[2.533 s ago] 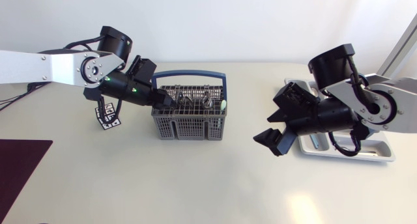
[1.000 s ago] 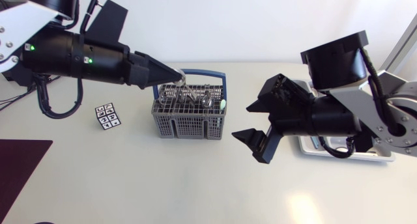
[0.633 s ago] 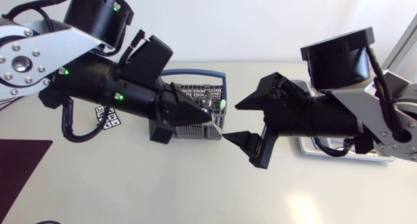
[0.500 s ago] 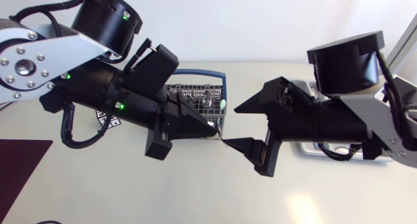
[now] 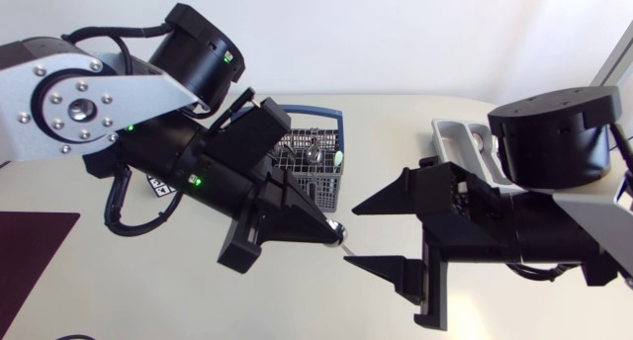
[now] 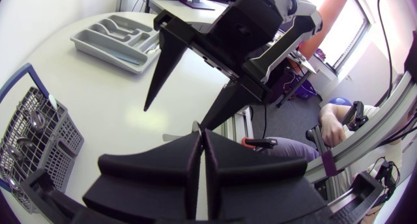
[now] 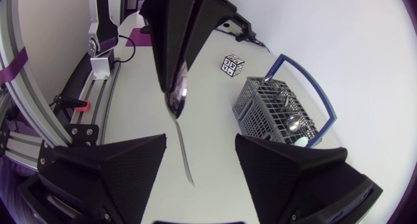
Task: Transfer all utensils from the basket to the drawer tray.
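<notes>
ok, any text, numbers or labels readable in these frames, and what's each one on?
No words or numbers can be read in any view.
The cube has black-and-white square patterns on its faces. They look like markers, not letters or digits.
The basket shows no print.
The tray shows no print.
</notes>
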`<action>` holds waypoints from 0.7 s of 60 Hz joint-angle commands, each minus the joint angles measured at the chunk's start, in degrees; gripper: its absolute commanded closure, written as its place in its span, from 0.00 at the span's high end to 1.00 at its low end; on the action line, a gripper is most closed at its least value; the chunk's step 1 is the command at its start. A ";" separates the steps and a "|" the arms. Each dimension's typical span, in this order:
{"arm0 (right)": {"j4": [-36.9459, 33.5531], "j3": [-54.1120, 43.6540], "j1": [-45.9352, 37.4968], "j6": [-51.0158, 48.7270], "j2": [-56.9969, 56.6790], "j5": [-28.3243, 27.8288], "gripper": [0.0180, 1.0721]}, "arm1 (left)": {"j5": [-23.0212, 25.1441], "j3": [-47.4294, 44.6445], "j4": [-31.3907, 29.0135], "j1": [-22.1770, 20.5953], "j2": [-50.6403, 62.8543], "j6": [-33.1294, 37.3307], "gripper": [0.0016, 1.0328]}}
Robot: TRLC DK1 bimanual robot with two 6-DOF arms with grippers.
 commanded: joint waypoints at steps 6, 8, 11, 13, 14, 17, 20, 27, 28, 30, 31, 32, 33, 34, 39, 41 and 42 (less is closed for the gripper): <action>0.17 -2.49 1.91 -0.22 -0.12 -0.39 0.41 | 0.92 1.84 -0.91 -0.59 0.88 1.15 0.03; 0.35 -2.58 2.17 0.04 -0.12 -0.39 0.38 | 0.92 1.92 -1.08 -0.59 0.88 1.15 0.03; 0.61 -2.58 2.61 0.13 -0.04 -0.39 0.32 | 0.92 1.92 -1.17 -0.59 0.88 1.15 0.03; 0.88 -2.58 2.78 0.30 0.05 -0.39 0.27 | 0.92 1.84 -1.17 -0.68 0.88 1.15 0.03; 0.96 -2.58 2.87 0.48 0.05 -0.30 0.24 | 0.92 1.84 -1.17 -0.68 0.88 1.15 0.03; 1.05 -2.05 2.96 0.57 0.84 -0.30 0.14 | 0.92 1.75 -1.17 -0.68 0.88 1.15 0.03; 1.23 -1.79 2.96 0.57 1.20 -0.30 0.08 | 0.92 1.75 -1.26 -0.76 0.88 1.15 0.03; 2.55 -1.79 2.96 1.45 2.16 -0.30 0.06 | 0.92 1.57 -1.26 -0.85 0.80 1.15 0.03; 2.55 -1.70 3.05 1.53 2.34 -0.30 0.06 | 0.92 1.57 -1.26 -0.85 0.80 1.15 0.03; 2.55 -1.70 3.14 1.62 2.51 -0.30 0.06 | 0.92 1.57 -1.26 -0.85 0.80 1.15 0.03; 2.63 -1.79 3.14 1.62 2.60 -0.30 0.06 | 0.92 1.57 -1.26 -0.85 0.80 1.15 0.03; 2.72 -1.79 3.14 1.62 2.60 -0.30 0.06 | 0.92 1.57 -1.26 -0.85 0.71 1.15 0.03; 2.81 -1.87 3.22 1.71 2.69 -0.30 0.06 | 0.92 1.57 -1.26 -0.85 0.71 1.15 0.03; 2.99 -1.96 3.22 1.89 2.69 -0.30 0.06 | 0.92 1.49 -1.26 -0.76 0.71 1.15 0.03; 3.34 -2.40 3.58 2.15 3.30 -0.03 0.06 | 0.92 1.49 -1.26 -0.50 0.62 1.15 0.03; 3.51 -2.66 3.58 2.15 3.57 0.05 0.06 | 0.92 1.49 -1.26 -0.32 0.71 1.15 0.05; 3.60 -2.84 3.58 2.15 3.74 0.05 0.06 | 0.92 1.49 -1.17 -0.24 0.71 1.06 0.07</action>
